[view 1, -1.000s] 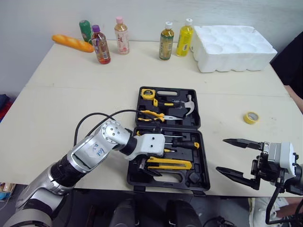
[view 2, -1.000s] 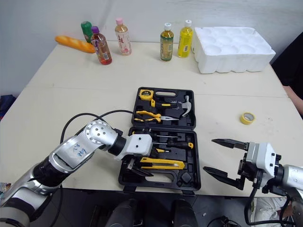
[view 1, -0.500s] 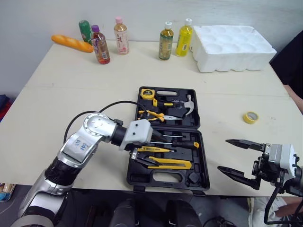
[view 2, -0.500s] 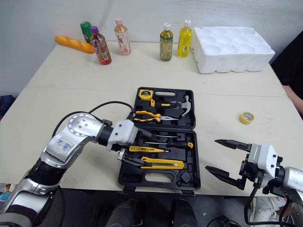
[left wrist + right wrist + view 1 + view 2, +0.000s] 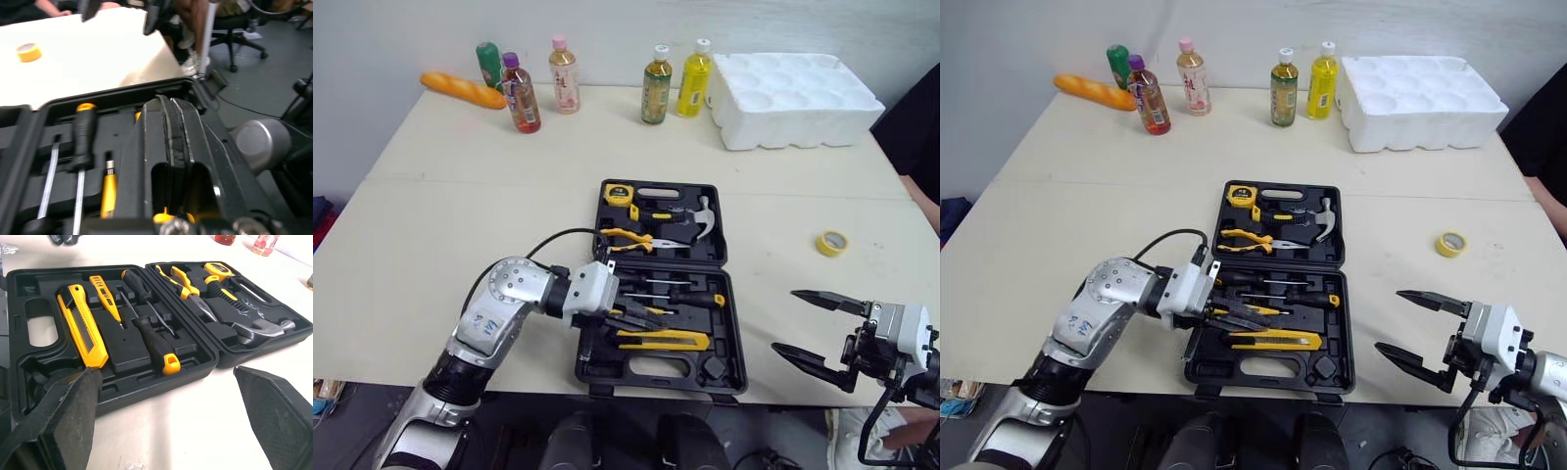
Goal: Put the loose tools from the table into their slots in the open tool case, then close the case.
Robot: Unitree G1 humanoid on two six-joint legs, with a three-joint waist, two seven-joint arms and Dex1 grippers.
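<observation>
Desk (image 5: 460,225) holds a white foam tray (image 5: 798,98) at the far right and a row of bottles (image 5: 566,73) along the far edge. The open tool case (image 5: 146,384) sits mid-desk near the front edge, lid half on the far side.

Left gripper (image 5: 634,319) is over the near half of the case, clenched, fingers pressed together with nothing seen between them. Right gripper (image 5: 785,319) hangs over the front right part of the desk, spread wide, empty.

Slotted in the case: hammer (image 5: 700,220), pliers (image 5: 631,238), tape measure (image 5: 619,193), utility knife (image 5: 661,339), black-handled screwdriver (image 5: 700,299), yellow tester screwdriver (image 5: 105,298).

The one loose item is the yellow tape roll (image 5: 832,243), lying flat on the desk right of the case, well apart from it. It is a ring, so no long axis. It lies beyond the right gripper and a bit to its right, so the right arm is clearly nearer. Likely next: left gripper works on over the near half of the case.
</observation>
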